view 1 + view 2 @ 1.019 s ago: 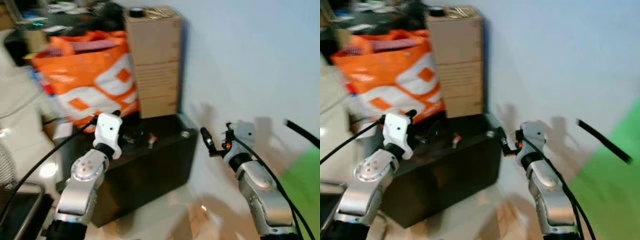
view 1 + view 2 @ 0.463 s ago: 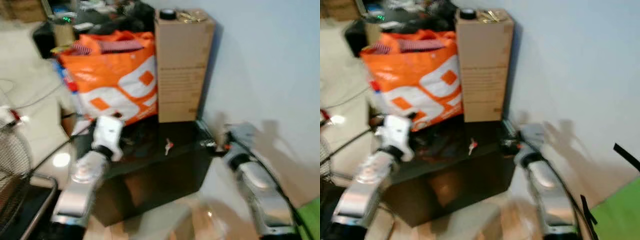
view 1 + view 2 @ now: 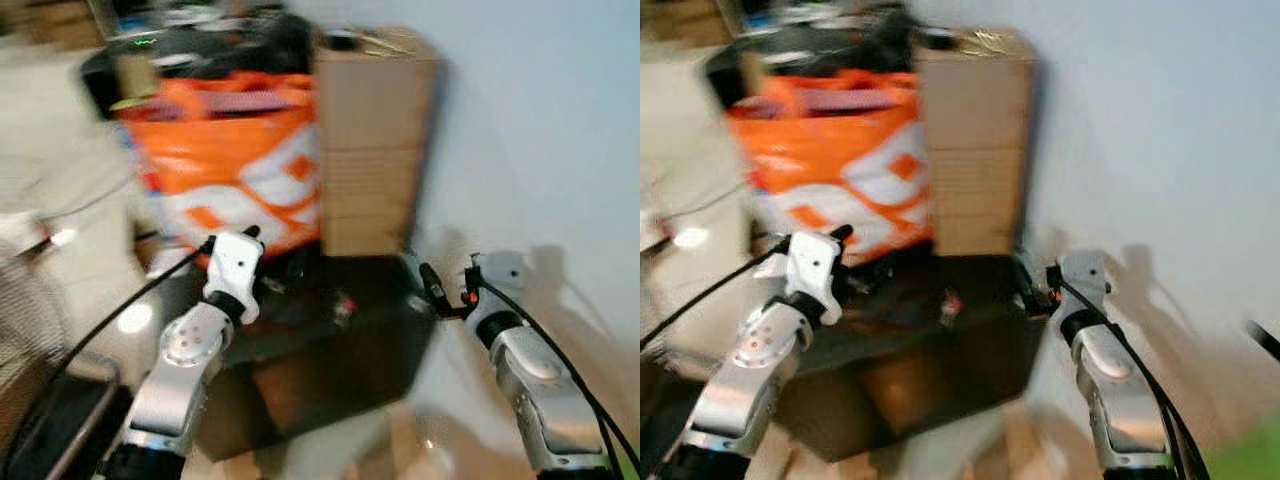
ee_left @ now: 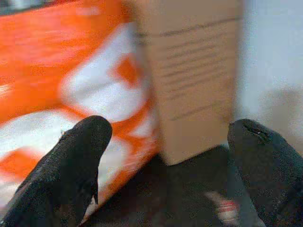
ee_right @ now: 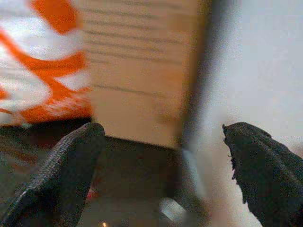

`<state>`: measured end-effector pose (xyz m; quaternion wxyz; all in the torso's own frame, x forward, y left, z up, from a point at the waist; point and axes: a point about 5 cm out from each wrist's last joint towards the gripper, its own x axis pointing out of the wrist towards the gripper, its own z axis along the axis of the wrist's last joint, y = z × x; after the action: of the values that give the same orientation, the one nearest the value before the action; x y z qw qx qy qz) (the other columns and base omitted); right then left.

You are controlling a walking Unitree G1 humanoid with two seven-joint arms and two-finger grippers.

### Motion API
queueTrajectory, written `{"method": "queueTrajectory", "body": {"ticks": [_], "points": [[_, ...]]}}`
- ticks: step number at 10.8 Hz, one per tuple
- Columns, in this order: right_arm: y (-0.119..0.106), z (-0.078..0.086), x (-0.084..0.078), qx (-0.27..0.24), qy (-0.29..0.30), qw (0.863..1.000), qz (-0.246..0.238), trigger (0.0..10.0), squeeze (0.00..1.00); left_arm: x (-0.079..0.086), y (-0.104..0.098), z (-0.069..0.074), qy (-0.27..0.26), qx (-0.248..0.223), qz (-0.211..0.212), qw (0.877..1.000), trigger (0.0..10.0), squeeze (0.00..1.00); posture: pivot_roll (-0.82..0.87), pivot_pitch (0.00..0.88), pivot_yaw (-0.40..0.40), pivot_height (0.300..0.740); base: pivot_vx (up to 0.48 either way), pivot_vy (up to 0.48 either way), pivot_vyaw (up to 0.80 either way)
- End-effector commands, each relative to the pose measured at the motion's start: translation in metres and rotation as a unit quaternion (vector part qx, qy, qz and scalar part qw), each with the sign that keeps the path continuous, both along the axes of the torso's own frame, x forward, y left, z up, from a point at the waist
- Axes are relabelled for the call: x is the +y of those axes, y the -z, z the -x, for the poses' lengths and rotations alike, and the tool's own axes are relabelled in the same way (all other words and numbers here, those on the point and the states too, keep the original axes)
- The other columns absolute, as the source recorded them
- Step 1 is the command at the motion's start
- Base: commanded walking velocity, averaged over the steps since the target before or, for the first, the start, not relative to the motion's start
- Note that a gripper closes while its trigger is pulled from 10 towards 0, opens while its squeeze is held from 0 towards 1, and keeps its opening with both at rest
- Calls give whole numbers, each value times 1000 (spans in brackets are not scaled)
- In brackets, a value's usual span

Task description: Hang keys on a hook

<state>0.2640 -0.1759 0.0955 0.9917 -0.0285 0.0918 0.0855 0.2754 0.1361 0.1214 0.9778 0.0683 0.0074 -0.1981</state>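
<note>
keys, seemingly the small red-tagged item (image 3: 343,305) lying on the dark box (image 3: 330,350) ahead, are awaiting pickup; left gripper (image 4: 165,165) and right gripper (image 5: 161,170) are hovering spread wide, empty, approaching. next: reaching down.

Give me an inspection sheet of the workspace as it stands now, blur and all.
Surface: black case, lid dark and glossy.
Job's things: small red-and-white item on the lid, too blurred to identify; no hook seen.
Clutter: orange bag and tall cardboard box on the back of the lid.
Grippers: left gripper above the lid, jaws open, empty; right gripper at the case's wall-side corner, jaws open, empty.
Cables: black cable along the left arm; another along the right.
Surroundings: white wall on the right.
</note>
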Motion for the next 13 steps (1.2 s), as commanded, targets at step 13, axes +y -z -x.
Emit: {"method": "queueTrajectory", "body": {"ticks": [13], "points": [[28, -6, 0, 109, -50, 990, 74, 10000, 1000, 8, 7, 5, 34, 40, -19, 998, 10000, 98, -30, 0, 35, 740, 196, 0, 62]]}}
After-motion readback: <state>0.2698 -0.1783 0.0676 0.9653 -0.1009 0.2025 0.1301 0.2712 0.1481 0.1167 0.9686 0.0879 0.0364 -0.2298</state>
